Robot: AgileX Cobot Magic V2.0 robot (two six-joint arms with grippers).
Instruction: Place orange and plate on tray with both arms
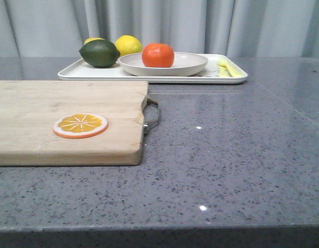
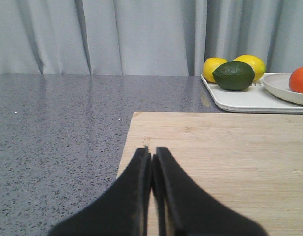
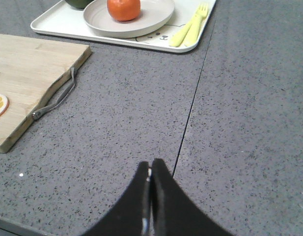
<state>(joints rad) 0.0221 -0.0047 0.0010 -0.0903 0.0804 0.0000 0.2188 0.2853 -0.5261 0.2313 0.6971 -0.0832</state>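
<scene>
On the left, our left gripper was squeezed shut on nothing, above the wooden board with the orange slice. Further along, the orange sat in the plate, and the plate sat on the tray. We thought the orange looked smooth and slippery, best held around its middle, and the plate stiff and breakable, best held by its rim. Our right gripper was squeezed shut too, empty over the grey table.
</scene>
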